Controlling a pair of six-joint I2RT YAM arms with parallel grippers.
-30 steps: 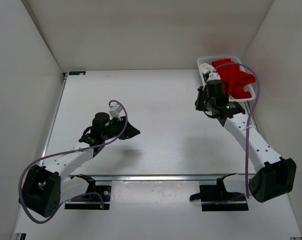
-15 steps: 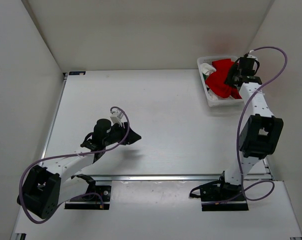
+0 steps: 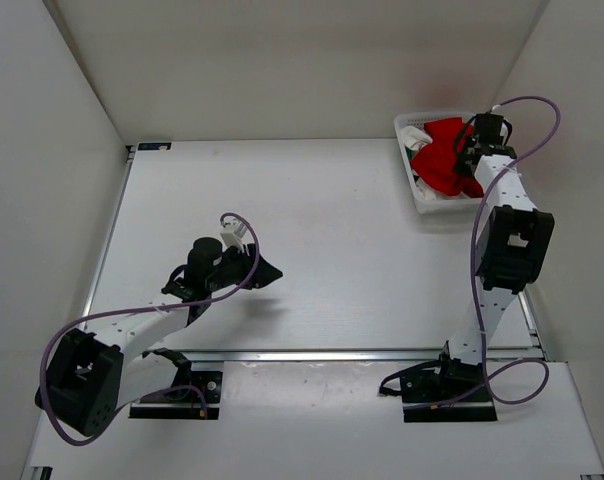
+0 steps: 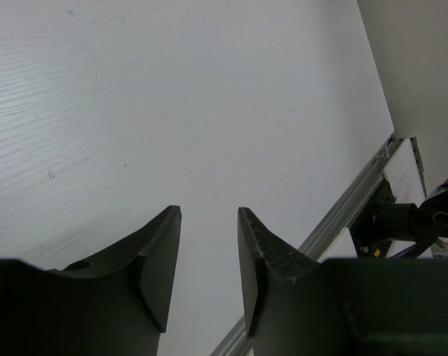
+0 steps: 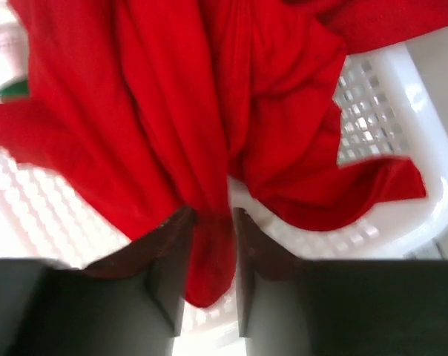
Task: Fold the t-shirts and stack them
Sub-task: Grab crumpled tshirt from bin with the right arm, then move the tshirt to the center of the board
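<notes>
The red shirt (image 5: 172, 111), soft and deeply creased, lies heaped in the white mesh basket (image 5: 402, 215), which sits at the far right corner of the table (image 3: 332, 220), close to the walls. A hanging fold of the shirt fills the gap of the right gripper (image 5: 211, 278), and the jaws clamp it from both sides. The left gripper (image 4: 208, 259) hovers well apart over bare, roomy tabletop, jaws parted and holding nothing.
</notes>
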